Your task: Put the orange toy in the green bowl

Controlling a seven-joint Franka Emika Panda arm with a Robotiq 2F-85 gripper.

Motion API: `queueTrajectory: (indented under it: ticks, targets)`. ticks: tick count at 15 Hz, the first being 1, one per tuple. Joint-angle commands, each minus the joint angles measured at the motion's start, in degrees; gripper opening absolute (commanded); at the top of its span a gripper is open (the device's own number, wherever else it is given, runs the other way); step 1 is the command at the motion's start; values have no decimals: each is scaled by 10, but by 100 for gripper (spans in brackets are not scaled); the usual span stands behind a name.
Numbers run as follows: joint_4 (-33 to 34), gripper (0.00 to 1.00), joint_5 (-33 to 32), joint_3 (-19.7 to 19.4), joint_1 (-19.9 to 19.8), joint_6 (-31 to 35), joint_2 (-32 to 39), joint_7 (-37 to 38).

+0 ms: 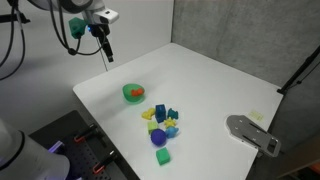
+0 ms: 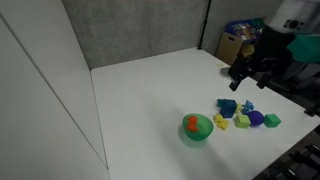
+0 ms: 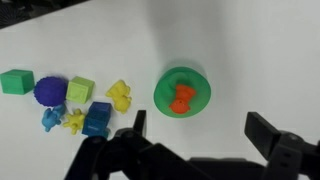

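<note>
The orange toy (image 3: 182,98) lies inside the green bowl (image 3: 165,92) on the white table. Both also show in both exterior views, the toy (image 1: 135,92) in the bowl (image 1: 128,97) and the toy (image 2: 192,123) in the bowl (image 2: 201,132). My gripper (image 3: 195,128) is open and empty, high above the table with its fingers well apart and the bowl just beyond them. It hangs in the air above and behind the bowl in an exterior view (image 1: 105,52) and above the toy pile in an exterior view (image 2: 248,74).
A cluster of toys lies beside the bowl: a green cube (image 3: 16,81), a purple ball (image 3: 50,91), a light green block (image 3: 81,88), yellow pieces (image 3: 120,95) and blue pieces (image 3: 97,117). A grey tool (image 1: 252,133) lies near a table edge. A grey wall stands behind.
</note>
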Motion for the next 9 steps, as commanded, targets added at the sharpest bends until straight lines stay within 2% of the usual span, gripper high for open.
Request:
queueTrajectory:
  ticks: [1, 5, 7, 9]
  targets:
    - [-42, 100, 24, 8, -30, -92, -113, -32]
    - [-60, 100, 18, -3, -64, -196, -205, -68]
    - [-54, 100, 3, -9, -86, -240, -228, -108]
    - [-47, 100, 2, -27, -98, -265, -247, -186]
